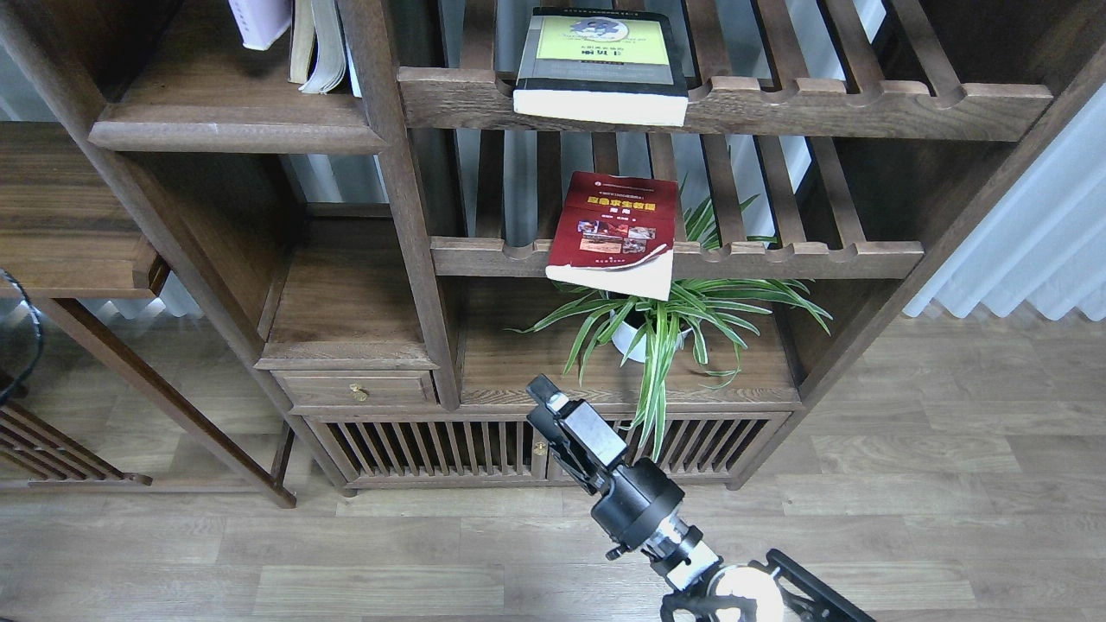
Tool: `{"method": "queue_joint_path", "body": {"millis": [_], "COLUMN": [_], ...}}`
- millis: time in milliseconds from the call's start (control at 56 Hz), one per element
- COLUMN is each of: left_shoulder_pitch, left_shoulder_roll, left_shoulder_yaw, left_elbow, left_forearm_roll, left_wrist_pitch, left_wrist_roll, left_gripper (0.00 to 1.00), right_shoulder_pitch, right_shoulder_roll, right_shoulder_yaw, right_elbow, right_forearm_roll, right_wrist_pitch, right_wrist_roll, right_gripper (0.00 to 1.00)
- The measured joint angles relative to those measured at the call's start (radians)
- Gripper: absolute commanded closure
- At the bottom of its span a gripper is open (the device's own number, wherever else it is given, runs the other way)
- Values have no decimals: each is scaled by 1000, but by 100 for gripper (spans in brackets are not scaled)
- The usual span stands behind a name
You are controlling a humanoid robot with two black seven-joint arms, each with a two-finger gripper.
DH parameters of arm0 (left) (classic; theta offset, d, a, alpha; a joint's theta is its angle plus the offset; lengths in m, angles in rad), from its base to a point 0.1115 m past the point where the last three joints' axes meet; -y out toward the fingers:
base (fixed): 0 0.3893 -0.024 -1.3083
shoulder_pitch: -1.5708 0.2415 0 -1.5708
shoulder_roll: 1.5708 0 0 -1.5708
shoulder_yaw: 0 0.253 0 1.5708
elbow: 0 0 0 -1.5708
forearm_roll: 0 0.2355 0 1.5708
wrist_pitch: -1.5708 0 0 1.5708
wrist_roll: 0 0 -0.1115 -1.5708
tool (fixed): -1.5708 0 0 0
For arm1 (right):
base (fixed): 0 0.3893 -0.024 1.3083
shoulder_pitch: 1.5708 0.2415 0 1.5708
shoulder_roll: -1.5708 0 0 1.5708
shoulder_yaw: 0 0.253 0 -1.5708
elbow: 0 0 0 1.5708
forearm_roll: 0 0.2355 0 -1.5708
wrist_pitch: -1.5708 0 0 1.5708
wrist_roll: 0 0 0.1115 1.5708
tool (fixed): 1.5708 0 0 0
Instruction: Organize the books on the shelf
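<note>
**Right tool low before the bookcase, three books at different levels**

The right tool (546,399) rises from the bottom edge of the head view on its black arm, pointing up and to the left. It is seen nearly end-on and dark, so I cannot tell how far its fingers are apart, and nothing shows between them. It hangs in front of the lower cabinet, just left of the drooping leaves of a spider plant (670,324) in a white pot.

Directly above the plant lies the dark red book (618,229), flat on a slatted rack (778,259), its near edge overhanging the notched front rail. One level higher the yellow-green book (600,65) lies flat on the upper slatted rack — its page edge also juts past the rail.

Up and to the left is the solid shelf (233,130) with the rounded front edge. The lavender-white book (259,19) is tilted above it, mostly cut off by the top of the view, beside another book with pale pages.
</note>
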State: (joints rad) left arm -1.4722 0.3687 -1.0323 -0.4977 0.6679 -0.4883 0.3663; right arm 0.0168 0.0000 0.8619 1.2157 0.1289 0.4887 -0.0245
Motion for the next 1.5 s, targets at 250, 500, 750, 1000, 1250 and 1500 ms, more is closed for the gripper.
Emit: {"method": "queue_joint_path", "body": {"millis": [250, 500, 750, 1000, 1250, 1500], "left_shoulder_pitch": [17, 83, 293, 616, 847, 941], "left_shoulder_roll": [0, 69, 316, 473, 472, 453], "left_shoulder_yaw": [13, 12, -15, -97, -226, -293], "left_elbow": [-34, -150, -485, -751, -784, -785], "left_forearm_roll": [-24, -165, -327, -481, -496, -497], "left_wrist_pitch": [0, -1, -1, -1, -1, 0], "left_wrist_roll": [-6, 1, 16, 14, 12, 8], "left_gripper": [2, 2, 0, 0, 0, 0], "right_shoulder_pitch": [18, 19, 33, 129, 195, 333], "right_shoulder_roll": [0, 0, 0, 0, 0, 0], "right_shoulder_yaw": [-21, -27, -63, -75, -112, -130], "right_elbow": [1, 1, 1, -5, -42, -132], "right_forearm_roll": [0, 0, 0, 21, 97, 153], "right_wrist_pitch": [0, 0, 0, -120, -348, -384], "right_wrist_roll": [0, 0, 19, 132, 161, 189], "right_gripper": [0, 0, 0, 0, 0, 0]}}
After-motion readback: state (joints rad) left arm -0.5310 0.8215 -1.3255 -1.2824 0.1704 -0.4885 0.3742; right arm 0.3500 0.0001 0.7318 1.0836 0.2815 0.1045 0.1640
